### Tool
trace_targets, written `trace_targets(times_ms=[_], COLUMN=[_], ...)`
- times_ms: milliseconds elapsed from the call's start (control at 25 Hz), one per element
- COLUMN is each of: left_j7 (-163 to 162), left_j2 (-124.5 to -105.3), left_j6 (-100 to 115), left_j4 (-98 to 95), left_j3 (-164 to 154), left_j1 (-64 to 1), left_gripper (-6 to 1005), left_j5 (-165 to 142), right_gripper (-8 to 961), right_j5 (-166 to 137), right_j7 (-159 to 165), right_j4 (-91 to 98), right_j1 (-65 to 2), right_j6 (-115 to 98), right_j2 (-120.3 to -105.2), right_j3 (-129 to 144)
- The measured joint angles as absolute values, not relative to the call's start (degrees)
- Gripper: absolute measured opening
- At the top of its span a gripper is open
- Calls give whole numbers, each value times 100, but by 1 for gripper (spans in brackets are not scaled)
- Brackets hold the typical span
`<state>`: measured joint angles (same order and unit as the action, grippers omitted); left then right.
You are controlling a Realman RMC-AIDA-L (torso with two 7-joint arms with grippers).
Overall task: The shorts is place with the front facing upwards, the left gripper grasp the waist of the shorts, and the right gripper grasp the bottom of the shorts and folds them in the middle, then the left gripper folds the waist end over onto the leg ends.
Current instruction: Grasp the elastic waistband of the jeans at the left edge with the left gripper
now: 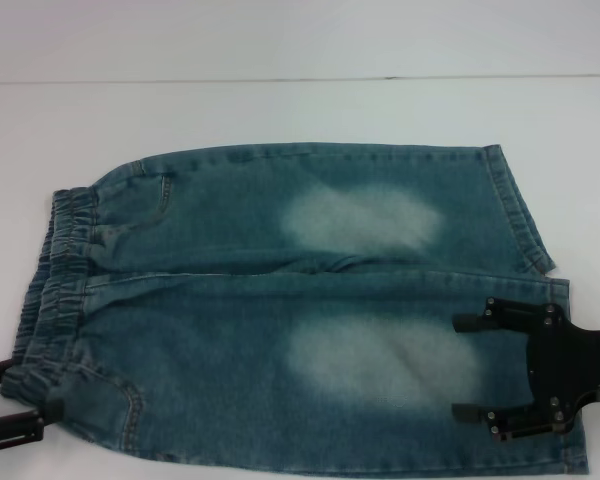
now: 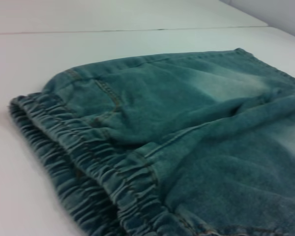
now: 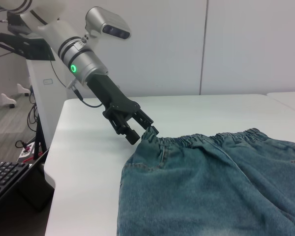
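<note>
1. Nearest the head camera, the right gripper (image 1: 458,367) hangs over the near leg of the shorts (image 1: 280,300), close to the hem, its two black fingers spread wide apart with faded denim showing between them.
2. The left gripper (image 1: 25,400) sits at the near corner of the waistband (image 1: 50,290); the right wrist view shows its fingers (image 3: 135,133) closing in on the gathered edge of the band, but I cannot tell whether they have clamped the cloth.
3. The shorts lie flat and front-up on the white table (image 1: 280,110), waistband toward the robot's left, leg hems toward its right.
4. The cloth is blue-green denim with pale washed patches on each thigh, orange stitching round the pockets, and a ruched elastic waistband.
5. The far leg ends in a folded cuff (image 1: 520,210); the near leg's hem runs close to the table's front edge.
6. Beyond the shorts the tabletop stretches smooth and bare to a far seam, with open surface beside the waistband as well.
</note>
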<state>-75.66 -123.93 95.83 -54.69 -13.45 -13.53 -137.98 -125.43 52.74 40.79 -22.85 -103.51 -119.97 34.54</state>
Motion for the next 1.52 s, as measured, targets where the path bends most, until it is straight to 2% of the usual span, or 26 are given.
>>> trace_targets(times_ms=[640,1160,1520], left_j7=[-7673,-7591,-7432], left_j2=[-12371,-12365,-12384], left_j6=[9693,10044,9702], left_j4=[-5604,-5543,-5301], left_j3=[-1259,-1479,-1483], left_j1=[-1316,-1554,-1729], left_gripper=[903,900,736], left_j5=[-13835,-13912,-13861], right_gripper=[938,938,933], right_j5=[-12541,-12533,-12533], right_j7=[5273,5269,5273], right_j4=[4078,4078,4078], right_j1=[-2285,-2288,-2294], right_j6=[-10344,-10336,-10328], right_j2=[-11997,-11997,-11988], right_j3=[3460,3447,3435])
